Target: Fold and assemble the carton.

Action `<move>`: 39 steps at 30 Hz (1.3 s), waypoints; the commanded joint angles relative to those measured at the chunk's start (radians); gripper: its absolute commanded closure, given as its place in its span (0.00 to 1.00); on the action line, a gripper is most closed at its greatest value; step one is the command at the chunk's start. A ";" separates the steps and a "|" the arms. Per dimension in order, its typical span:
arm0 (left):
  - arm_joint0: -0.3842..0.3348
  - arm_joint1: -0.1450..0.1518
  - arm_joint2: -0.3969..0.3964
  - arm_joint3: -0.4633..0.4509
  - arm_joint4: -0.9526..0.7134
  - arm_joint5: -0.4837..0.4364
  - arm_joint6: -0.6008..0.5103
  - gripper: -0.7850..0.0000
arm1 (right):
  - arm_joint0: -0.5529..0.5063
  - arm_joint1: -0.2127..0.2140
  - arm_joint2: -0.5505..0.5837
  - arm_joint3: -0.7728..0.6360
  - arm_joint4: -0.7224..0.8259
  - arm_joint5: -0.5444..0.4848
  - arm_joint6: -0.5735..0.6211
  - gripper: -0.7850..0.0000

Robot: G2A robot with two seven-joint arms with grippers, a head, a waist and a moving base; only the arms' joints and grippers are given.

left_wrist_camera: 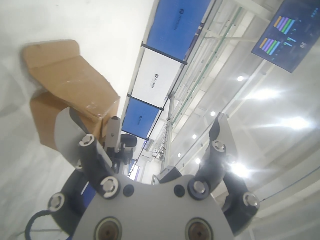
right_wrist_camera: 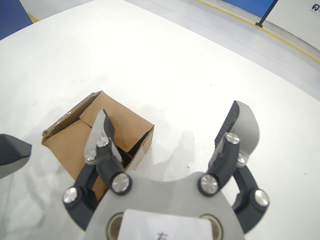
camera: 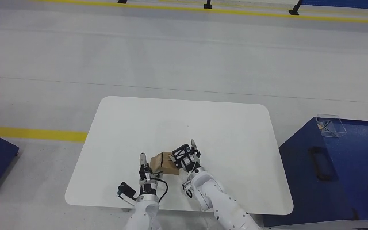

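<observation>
Nearest the lens sits my right pincer (right_wrist_camera: 170, 108), jaws spread wide and gripping nothing. One of its fingers (right_wrist_camera: 100, 126) lies over the top of the carton (right_wrist_camera: 67, 141); whether it presses on the cardboard I cannot tell. The other finger stands off to the side, over the bare table (right_wrist_camera: 150, 51).

My left pincer (left_wrist_camera: 143, 116) is likewise open and holds nothing. One finger (left_wrist_camera: 66, 126) lies against or just beside a side wall of the carton (left_wrist_camera: 75, 81); contact cannot be confirmed. The other finger points away into free space.

From above, the carton (camera: 164, 163) is a small brown box resting on the white table (camera: 230, 132), between my left pincer (camera: 142, 162) and my right pincer (camera: 187, 153) and close to both. Its top flaps are folded inward but not flush: a dark gap shows at the corner nearest my right pincer. On the side toward my left pincer, a rounded flap projects outward along the table.
</observation>
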 commanded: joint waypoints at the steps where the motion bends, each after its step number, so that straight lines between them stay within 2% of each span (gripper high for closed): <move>1: -0.005 -0.002 -0.006 0.018 -0.020 0.027 -0.015 0.00 | -0.001 -0.001 0.003 -0.001 -0.002 -0.002 0.001 0.00; 13: -0.120 -0.041 -0.020 0.189 -0.128 0.059 0.019 0.00 | -0.010 -0.008 0.012 -0.009 -0.031 -0.010 0.010 0.00; 20: -0.134 -0.054 -0.023 0.216 -0.102 0.014 0.026 0.00 | -0.014 -0.013 0.017 -0.013 -0.041 -0.016 0.013 0.00; 25: -0.121 -0.060 -0.039 0.205 -0.045 -0.051 0.047 0.00 | -0.018 -0.015 0.021 -0.014 -0.050 -0.018 0.017 0.00; 31: -0.079 -0.063 -0.057 0.147 0.044 -0.144 0.054 0.00 | -0.023 -0.019 0.026 -0.015 -0.059 -0.021 0.018 0.00; 39: -0.034 -0.069 -0.047 0.092 0.153 -0.245 0.000 0.00 | -0.030 -0.021 0.037 -0.017 -0.071 -0.025 0.022 0.00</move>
